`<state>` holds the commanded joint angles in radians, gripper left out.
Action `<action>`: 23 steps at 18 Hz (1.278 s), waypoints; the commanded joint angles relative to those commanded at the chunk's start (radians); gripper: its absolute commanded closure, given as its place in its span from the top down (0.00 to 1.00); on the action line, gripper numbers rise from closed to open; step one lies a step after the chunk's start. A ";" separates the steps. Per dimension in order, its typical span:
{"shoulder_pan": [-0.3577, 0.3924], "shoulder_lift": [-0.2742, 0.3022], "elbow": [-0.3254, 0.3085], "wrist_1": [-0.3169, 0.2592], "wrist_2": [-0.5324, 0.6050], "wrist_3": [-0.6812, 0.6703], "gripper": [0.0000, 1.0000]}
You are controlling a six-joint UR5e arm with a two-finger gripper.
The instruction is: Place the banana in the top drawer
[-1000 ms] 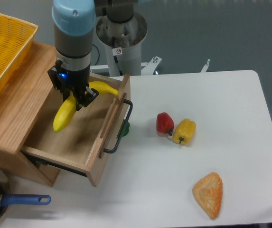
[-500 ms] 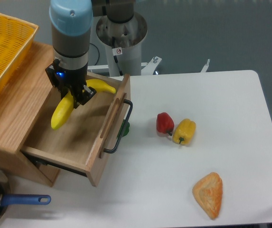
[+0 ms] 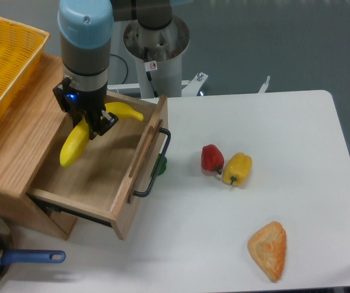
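The banana (image 3: pixel 74 144) is bright yellow and curved, and it hangs tilted over the open top drawer (image 3: pixel 95 177). My gripper (image 3: pixel 92 122) is shut on its middle, so one end points down left and the other end (image 3: pixel 126 110) sticks out to the right. The drawer is pulled out of the oak cabinet, its wood-grain bottom bare and its dark bar handle (image 3: pixel 156 165) facing right. The banana's shadow falls on the drawer floor, so it is above the bottom, not resting on it.
A yellow mesh basket (image 3: pixel 3 61) sits on the cabinet at far left. On the white table lie a red pepper (image 3: pixel 212 158), a yellow bell pepper (image 3: pixel 237 168) and an orange-tan pastry (image 3: pixel 268 249). A green item (image 3: pixel 161 163) hides behind the handle. A blue-handled pan (image 3: pixel 16 259) sits bottom left.
The arm has carried the banana a little to the left over the drawer, still gripped.
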<state>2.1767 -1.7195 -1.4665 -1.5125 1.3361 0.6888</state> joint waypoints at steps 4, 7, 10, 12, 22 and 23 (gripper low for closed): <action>-0.002 -0.006 0.000 0.000 -0.002 0.000 0.38; -0.008 -0.012 0.000 0.003 -0.002 0.000 0.39; -0.012 -0.020 0.000 0.003 0.000 -0.002 0.39; -0.014 -0.023 0.000 0.005 0.000 -0.002 0.39; -0.023 -0.043 0.000 0.006 0.003 0.002 0.41; -0.023 -0.046 0.000 0.006 0.003 0.000 0.41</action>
<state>2.1537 -1.7656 -1.4665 -1.5064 1.3392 0.6888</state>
